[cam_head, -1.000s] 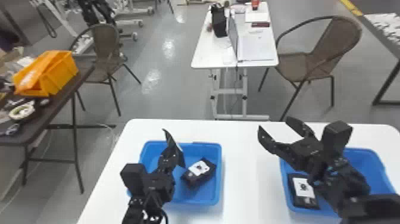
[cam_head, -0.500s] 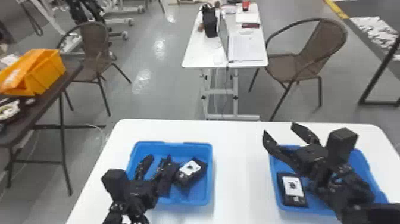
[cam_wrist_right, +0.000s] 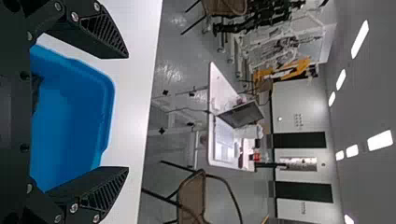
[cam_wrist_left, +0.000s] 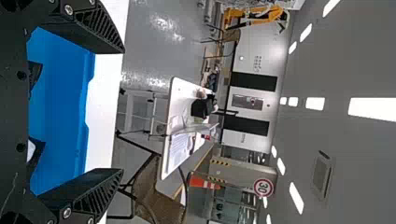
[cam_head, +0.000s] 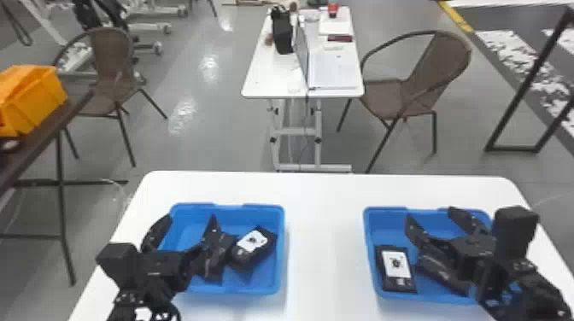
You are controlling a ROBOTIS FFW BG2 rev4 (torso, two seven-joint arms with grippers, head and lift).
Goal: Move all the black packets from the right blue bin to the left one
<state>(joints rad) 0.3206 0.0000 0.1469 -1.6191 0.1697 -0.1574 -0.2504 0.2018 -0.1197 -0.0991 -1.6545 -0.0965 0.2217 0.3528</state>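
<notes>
My left gripper (cam_head: 190, 223) stands open over the left part of the left blue bin (cam_head: 279, 256). In that bin lie a black packet with a white label (cam_head: 252, 247) and a darker packet (cam_head: 213, 256) beside the right finger. The left wrist view shows the open left gripper (cam_wrist_left: 123, 109) and the bin (cam_wrist_left: 63, 102). My right gripper (cam_head: 431, 215) is open above the right blue bin (cam_head: 369, 239). There, a labelled black packet (cam_head: 396, 269) lies at the left side; another (cam_head: 444, 273) is partly hidden under the gripper. In the right wrist view the right gripper (cam_wrist_right: 128, 112) is open, with bin (cam_wrist_right: 74, 126) between its fingers.
Both bins stand on a white table (cam_head: 322, 239), with a bare strip between them. Beyond its far edge are a second desk (cam_head: 273, 81) with a laptop and a brown chair (cam_head: 440, 72). An orange bin (cam_head: 34, 98) sits on a dark table at left.
The head view has shifted. My left gripper's fingers have spread apart, and the darker packet now shows in the left bin. My right gripper has moved rightward and lower over the right bin.
</notes>
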